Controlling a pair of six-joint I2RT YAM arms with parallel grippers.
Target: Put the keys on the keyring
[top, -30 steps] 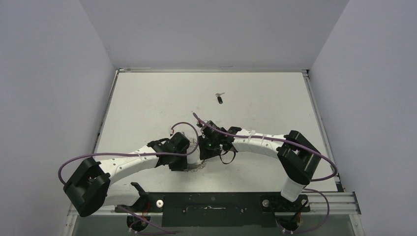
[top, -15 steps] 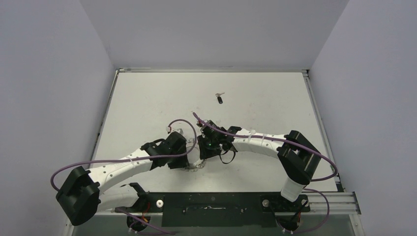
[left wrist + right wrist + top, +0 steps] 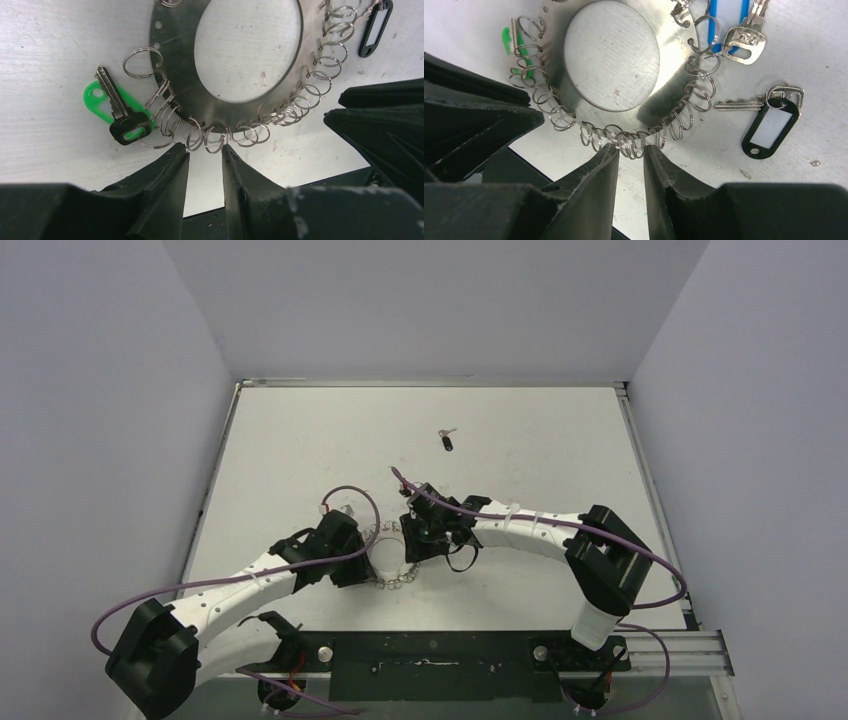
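Observation:
The keyring (image 3: 385,558), a silvery disc with a hollow centre and wire loops round its rim, lies flat between my two grippers. In the left wrist view my left gripper (image 3: 205,150) stands slightly open at the keyring's (image 3: 172,60) rim, with two loops at its fingertips. My right gripper (image 3: 630,149) stands slightly open around a bunch of loops on the keyring's (image 3: 554,50) opposite rim. One of the keys (image 3: 734,104), silver with a black tag (image 3: 375,27), lies just beside the rim, apart from the loops. The other key (image 3: 447,440) lies alone farther back on the table.
A black-headed key with a green tag (image 3: 122,112) hangs on a loop at the ring's edge. A silver key with a blue tag (image 3: 739,35) sits on the far rim. The white table (image 3: 300,450) is walled on three sides; a black rail (image 3: 430,655) runs along the front.
My left arm has tilted to the left, its fingertips still at the keyring, which now shows between the grippers. The right gripper and the far key have stayed put.

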